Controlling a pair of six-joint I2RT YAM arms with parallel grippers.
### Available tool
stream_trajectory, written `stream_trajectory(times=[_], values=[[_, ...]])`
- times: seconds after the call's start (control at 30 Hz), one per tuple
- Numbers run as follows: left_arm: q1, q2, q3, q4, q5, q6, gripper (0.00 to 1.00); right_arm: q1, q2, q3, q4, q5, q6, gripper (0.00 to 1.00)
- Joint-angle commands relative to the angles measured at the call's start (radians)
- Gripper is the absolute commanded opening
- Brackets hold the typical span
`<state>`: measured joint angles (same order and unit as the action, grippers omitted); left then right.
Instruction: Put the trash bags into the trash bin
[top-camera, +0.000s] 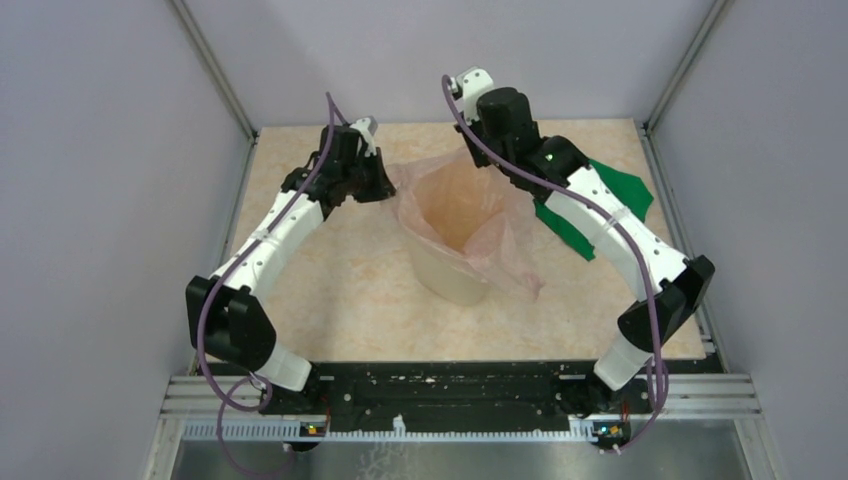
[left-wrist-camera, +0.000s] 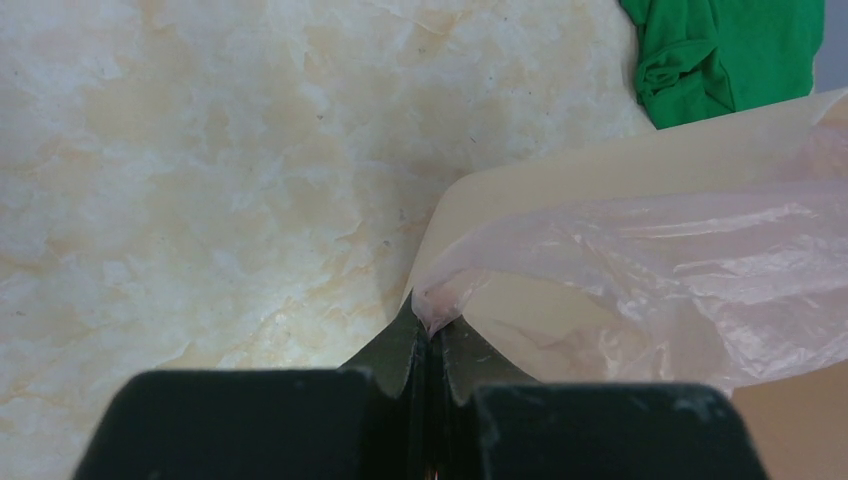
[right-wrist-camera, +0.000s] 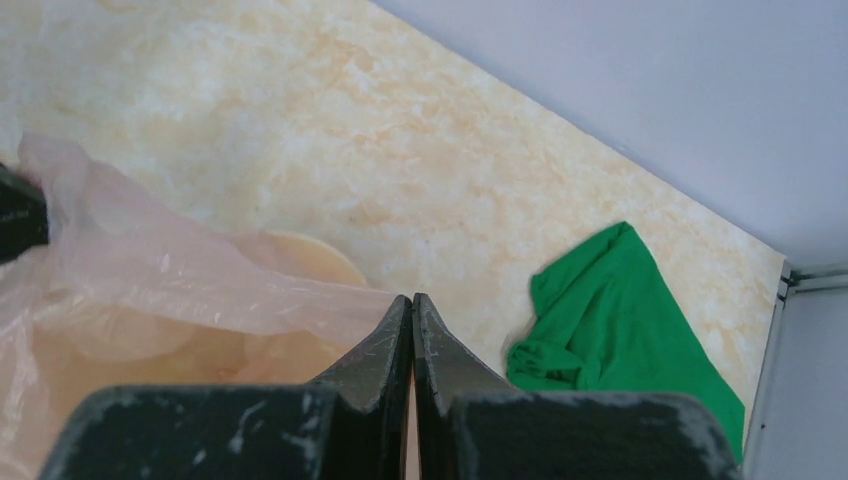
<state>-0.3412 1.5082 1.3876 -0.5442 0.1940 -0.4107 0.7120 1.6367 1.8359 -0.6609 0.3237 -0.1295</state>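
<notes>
So the trash bag (top-camera: 470, 215) is draped into and over the mouth of the trash bin (top-camera: 450, 285), which stands mid-worktop (top-camera: 340, 290). A loose flap hangs down the bin's near-right side. The left hand (left-wrist-camera: 430, 328) is clamped on a pinch of film at the bin's left rim. The right hand (right-wrist-camera: 412, 302) is clenched too, up at the far rim, and the film runs right into its tips, so I read that as a grip — though the actual pinch is hard to see there.

For this step I'd ease the two edges apart so the mouth opens, then bring each edge down outside the wall. It's thin film, so go slow or it'll probably tear or slip out.

I can't see how deep the bag sits inside, or whether the near rim is covered — the flap hides it. The green cloth (top-camera: 615, 195) is half under the right arm.
</notes>
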Motion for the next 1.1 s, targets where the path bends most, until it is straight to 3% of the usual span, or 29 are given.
stream_trajectory(times=[0.0,0.3,0.9,1.0,1.07], values=[[0.004,0.022,0.048,0.058,-0.008,0.021,0.03,-0.033,0.073,0.097,0.092,0.013,0.029,0.0],[0.004,0.041,0.023,0.066,-0.024,0.001,0.0,-0.096,0.184,0.135,0.075,0.031,0.089,0.0],[0.002,-0.009,-0.143,0.068,0.052,-0.044,0.0,-0.126,0.155,0.144,-0.067,0.073,0.212,0.0],[0.001,-0.037,-0.195,0.094,0.067,-0.055,0.0,-0.125,0.135,0.164,-0.114,0.084,0.235,0.11],[0.001,-0.056,-0.223,0.1,0.078,-0.059,0.0,-0.126,0.112,0.173,-0.137,0.08,0.257,0.25]])
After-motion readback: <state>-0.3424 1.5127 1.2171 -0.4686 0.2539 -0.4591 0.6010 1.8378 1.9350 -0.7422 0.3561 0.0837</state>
